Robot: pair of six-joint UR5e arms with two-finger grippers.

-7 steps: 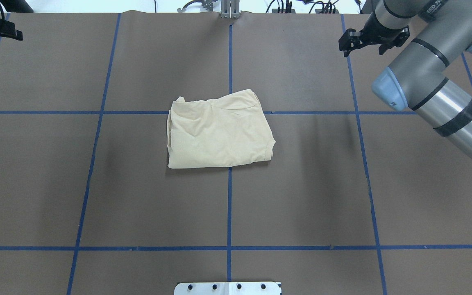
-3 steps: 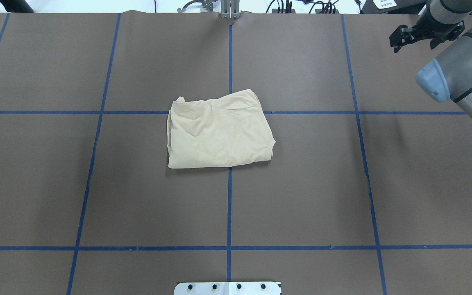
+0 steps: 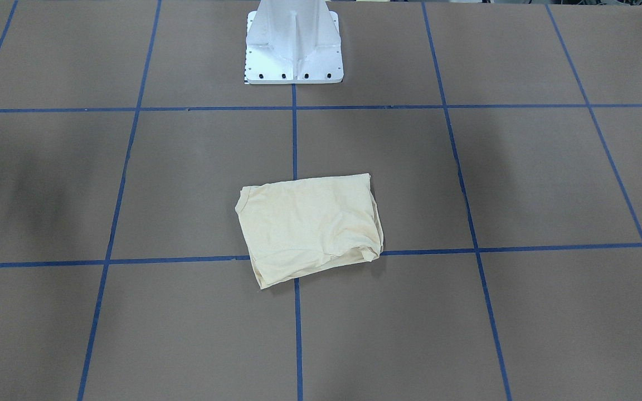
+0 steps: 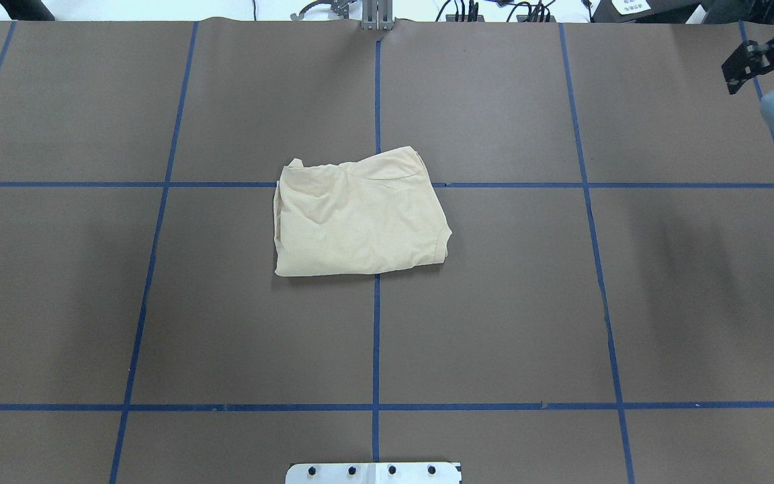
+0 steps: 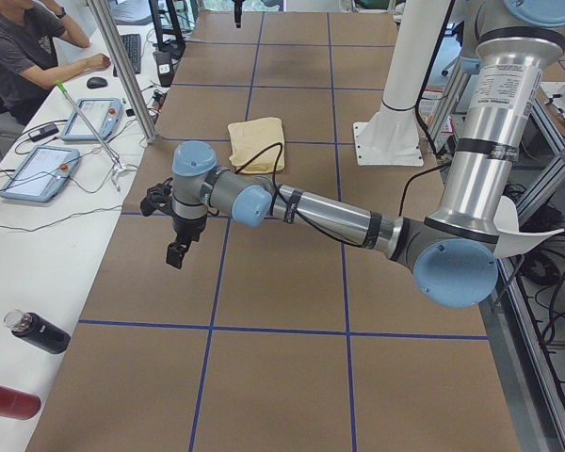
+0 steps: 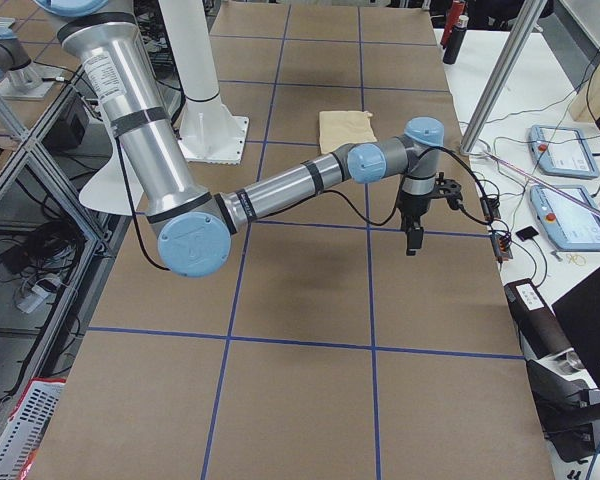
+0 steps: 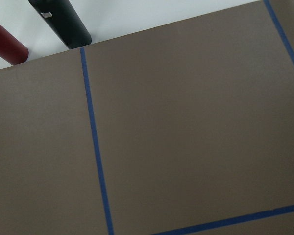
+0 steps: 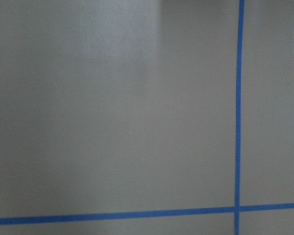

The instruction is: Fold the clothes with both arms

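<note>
The clothes are one pale cream-yellow shirt, folded into a rough rectangle and lying flat at the table's centre, also in the front view. No print shows. Neither gripper touches it. My right gripper hangs at the far right corner; one black finger stands wide of the wrist and holds nothing, while the other is hidden behind the blue elbow cap. It hangs above the mat. My left gripper shows only in the left side view, off the shirt near the table's end; it is open and empty.
The white pedestal base stands at the robot's edge. A black bottle and a red one lie past the mat's left end. A person sits at the side desk by tablets and a metal post.
My right arm swung rightward toward the table's far right corner. My left gripper slid off the overhead view's left edge. The shirt has not moved.
</note>
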